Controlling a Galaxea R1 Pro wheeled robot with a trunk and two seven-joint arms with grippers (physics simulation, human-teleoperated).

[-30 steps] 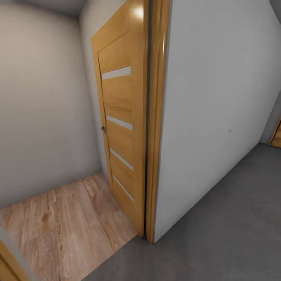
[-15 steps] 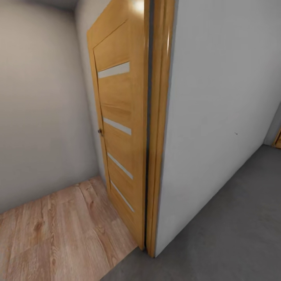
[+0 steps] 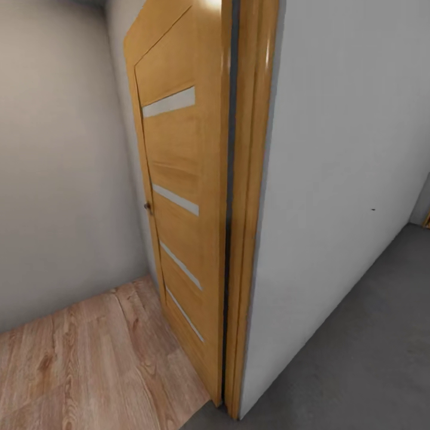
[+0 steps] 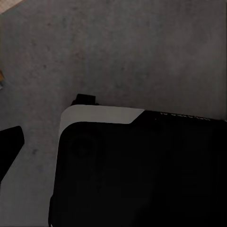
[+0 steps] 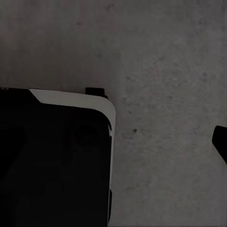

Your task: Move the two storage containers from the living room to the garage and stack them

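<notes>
**At a doorway, grey concrete on the right, wood planks on the left**

Head view, largest first: pale grey wall [image 3: 346, 179] takes up the right half, its end edge facing the camera. Second plain wall [image 3: 60, 167] on the far left. Between them an open wooden door [image 3: 179, 197] with four narrow frosted strips and a small dark knob [image 3: 147, 205] on its far edge, swung back beside the wooden door frame [image 3: 251, 203] that caps the wall end. Dark grey concrete floor [image 3: 358, 358] runs along the right wall, near to far. Light wood plank floor [image 3: 89, 358] lies left of the door.

Wrist views: both look down on mottled concrete [image 4: 132, 52] [image 5: 165, 71], each with a black robot body panel with a white rim [image 4: 101, 115] [image 5: 75, 99] below.

Grippers: finger state can't be told for either arm. Storage containers: location can't be told from these views.
</notes>
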